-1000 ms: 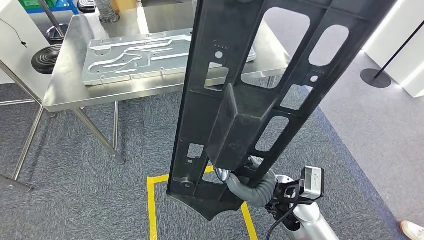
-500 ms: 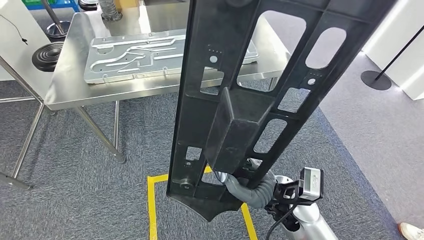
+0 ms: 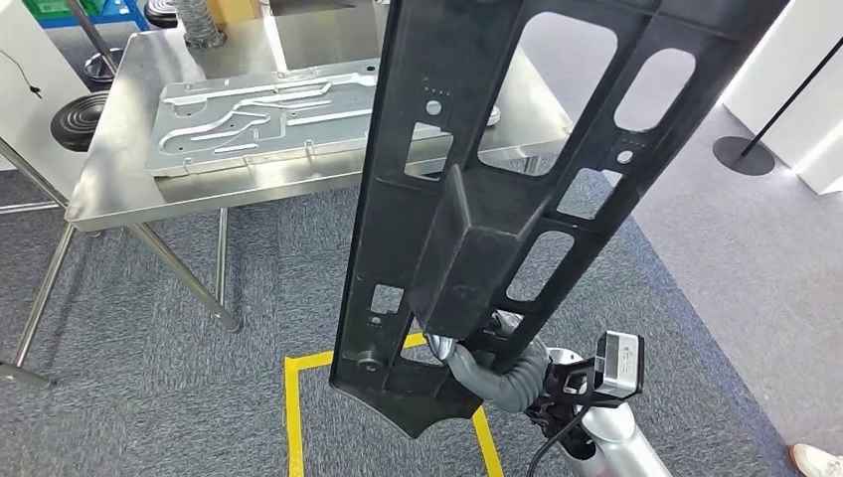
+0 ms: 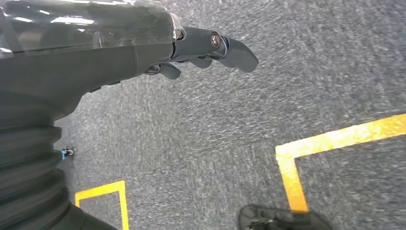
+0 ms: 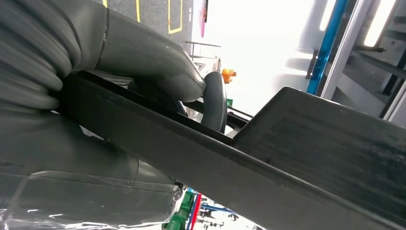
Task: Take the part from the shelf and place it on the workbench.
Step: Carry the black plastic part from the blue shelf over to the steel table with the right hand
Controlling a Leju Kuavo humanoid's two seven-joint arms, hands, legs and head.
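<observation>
Right hand (image 3: 475,360) grips the lower end of the long black part (image 3: 497,189), holding it upright and slightly tilted above the grey carpet (image 3: 149,397), near the steel workbench (image 3: 109,184). A silver plate (image 3: 258,114) lies on that bench. Left hand (image 4: 143,48) hangs over the carpet, fingers (image 4: 230,48) loosely extended, holding nothing.

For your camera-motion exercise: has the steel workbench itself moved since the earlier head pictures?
No. The workbench and the yellow floor tape slid left together in the head view, so the camera turned; the bench has not shifted against the floor.
</observation>
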